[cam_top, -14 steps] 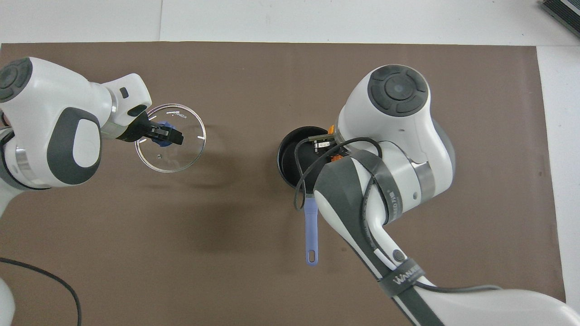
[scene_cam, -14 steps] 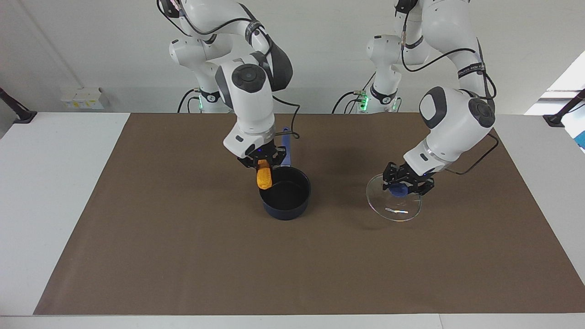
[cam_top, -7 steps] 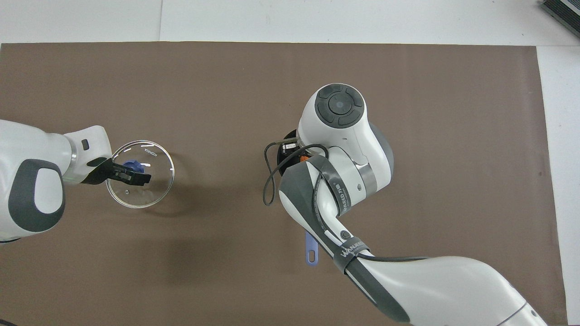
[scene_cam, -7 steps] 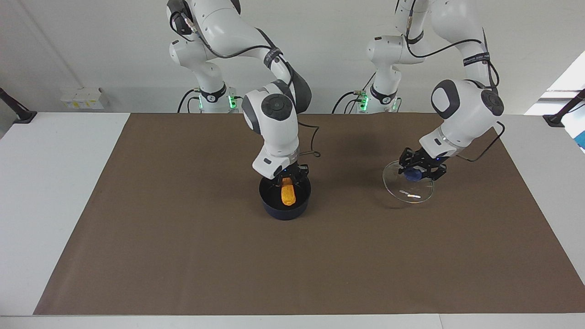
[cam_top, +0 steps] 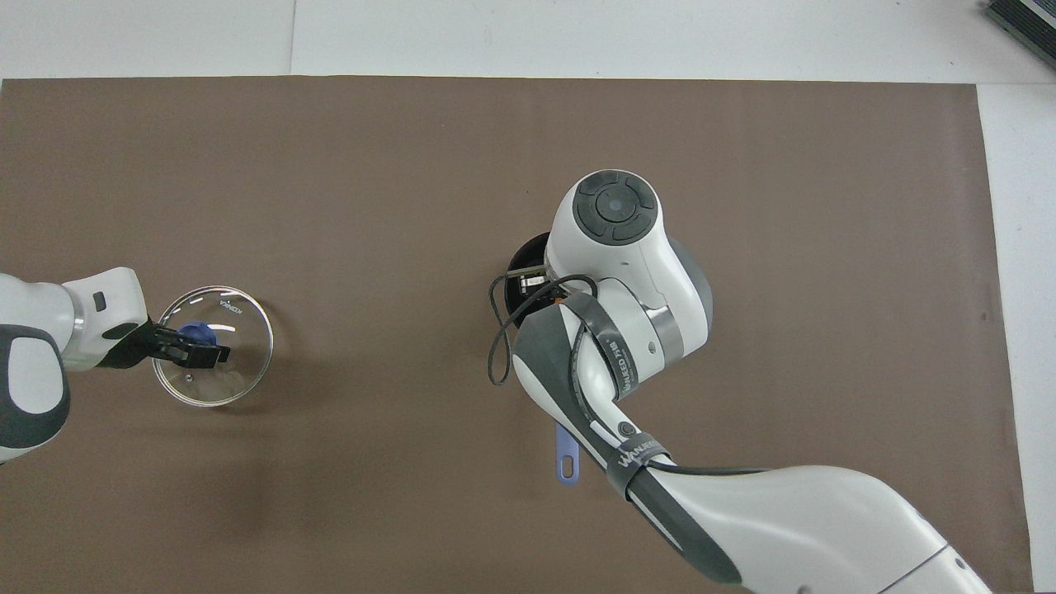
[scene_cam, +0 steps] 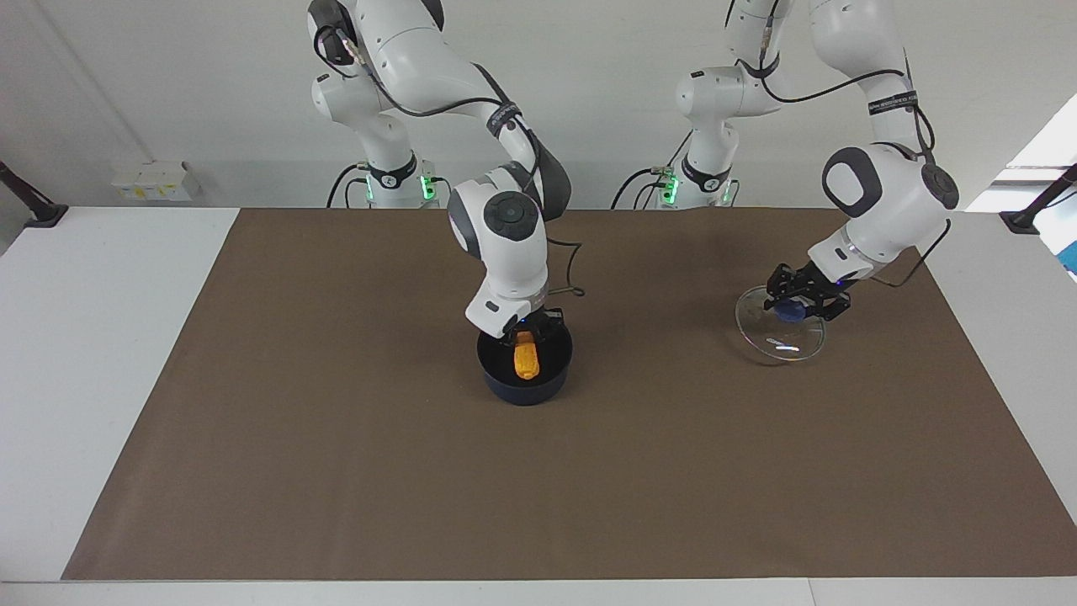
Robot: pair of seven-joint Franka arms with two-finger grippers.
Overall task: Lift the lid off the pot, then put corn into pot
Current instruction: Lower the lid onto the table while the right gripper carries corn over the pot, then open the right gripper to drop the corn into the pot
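Note:
The dark blue pot (scene_cam: pixel 526 383) stands mid-table, its long handle (cam_top: pixel 567 452) pointing toward the robots. My right gripper (scene_cam: pixel 527 334) reaches down into the pot, shut on the top end of the orange-yellow corn (scene_cam: pixel 527 362). The cob hangs upright inside the pot walls. From overhead, the right arm covers most of the pot (cam_top: pixel 522 266) and all of the corn. Toward the left arm's end of the table, my left gripper (scene_cam: pixel 797 307) (cam_top: pixel 200 348) is shut on the blue knob (cam_top: pixel 196 332) of the glass lid (scene_cam: pixel 778 341) (cam_top: pixel 235 363). It holds the lid tilted, low over the mat.
A brown mat (scene_cam: pixel 336 471) covers most of the white table (scene_cam: pixel 92 353). A loop of black cable (cam_top: pixel 495 346) hangs from the right arm's wrist beside the pot. Small white boxes (scene_cam: pixel 151 181) sit by the wall at the right arm's end.
The right gripper has carried the corn from beside the pot's rim down into the pot. The left gripper has taken the lid lower and further toward the left arm's end of the table.

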